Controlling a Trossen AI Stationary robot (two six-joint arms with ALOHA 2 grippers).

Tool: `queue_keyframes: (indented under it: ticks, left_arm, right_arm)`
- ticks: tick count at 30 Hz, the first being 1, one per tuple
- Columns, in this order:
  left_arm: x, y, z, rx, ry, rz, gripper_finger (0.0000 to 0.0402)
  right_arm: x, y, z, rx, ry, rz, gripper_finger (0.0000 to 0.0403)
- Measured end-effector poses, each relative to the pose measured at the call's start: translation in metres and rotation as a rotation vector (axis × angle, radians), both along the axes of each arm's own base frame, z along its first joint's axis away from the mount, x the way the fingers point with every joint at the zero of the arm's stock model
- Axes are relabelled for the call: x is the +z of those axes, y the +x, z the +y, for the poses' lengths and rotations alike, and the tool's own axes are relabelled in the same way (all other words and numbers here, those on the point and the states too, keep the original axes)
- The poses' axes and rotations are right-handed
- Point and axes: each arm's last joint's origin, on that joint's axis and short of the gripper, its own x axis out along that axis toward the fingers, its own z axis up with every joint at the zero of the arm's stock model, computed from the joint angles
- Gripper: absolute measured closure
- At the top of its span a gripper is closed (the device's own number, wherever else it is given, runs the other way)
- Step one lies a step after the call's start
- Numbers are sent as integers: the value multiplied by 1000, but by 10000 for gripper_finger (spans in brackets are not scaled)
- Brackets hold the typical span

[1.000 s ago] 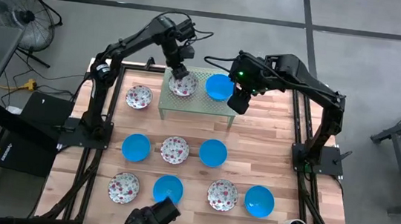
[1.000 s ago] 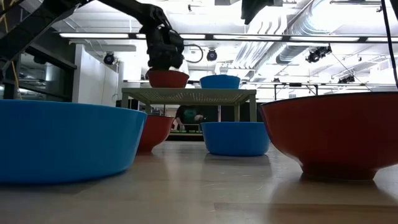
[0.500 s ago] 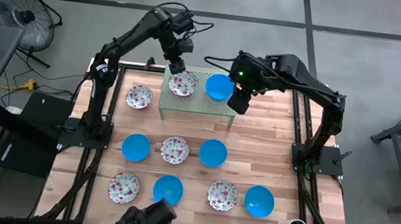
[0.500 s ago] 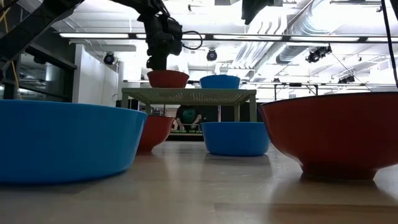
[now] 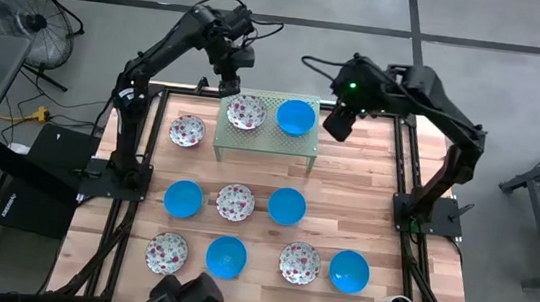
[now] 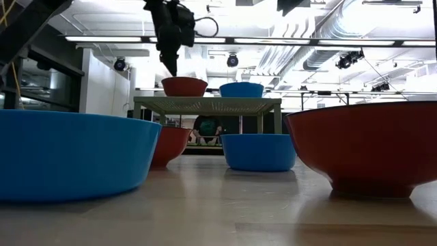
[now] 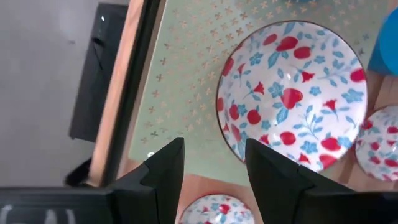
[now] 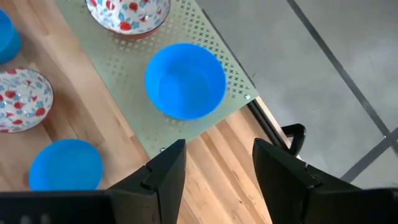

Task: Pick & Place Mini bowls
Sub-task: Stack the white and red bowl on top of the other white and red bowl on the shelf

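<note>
We see the left gripper (image 5: 228, 81) hanging above the far edge of the pale green rack (image 5: 264, 140), its fingers (image 7: 166, 163) spread and holding nothing. Just beside it, on the rack's left half, sits a floral bowl (image 5: 245, 111); a blue bowl (image 5: 296, 117) sits on the rack's right half.

The right gripper (image 5: 335, 128) hovers off the rack's right edge, near the table's far right corner, its fingers (image 8: 168, 167) also spread and empty.

Another floral bowl (image 5: 187, 130) rests on the wooden table (image 5: 364, 211) left of the rack. We count three bowls in a row across the table's middle: blue, floral, blue. Four more line the near edge: floral, blue, floral, blue.
</note>
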Motion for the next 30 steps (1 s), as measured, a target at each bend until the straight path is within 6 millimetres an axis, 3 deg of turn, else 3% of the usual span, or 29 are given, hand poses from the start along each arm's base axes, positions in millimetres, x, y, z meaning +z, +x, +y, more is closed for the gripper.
queue_keyframes:
  ticks: [5, 10, 19, 25, 30]
  left_arm:
    - [8, -9, -6, -37, 53, 13, 235]
    - [-2, -38, -11, -13, 19, 82, 236]
    - [-65, -91, -16, 102, -92, 121, 236]
    - [-113, -112, -13, 158, -166, 150, 236]
    - [-137, -122, -6, 211, -148, 148, 236]
  right_arm:
    - [5, -9, -4, -37, 3, -27, 231]
    - [8, -14, -3, -53, 4, -46, 229]
    - [8, -14, -3, -78, -8, -49, 229]
    - [8, -14, -3, -80, -11, -48, 231]
    - [8, -14, -3, -80, -11, -47, 229]
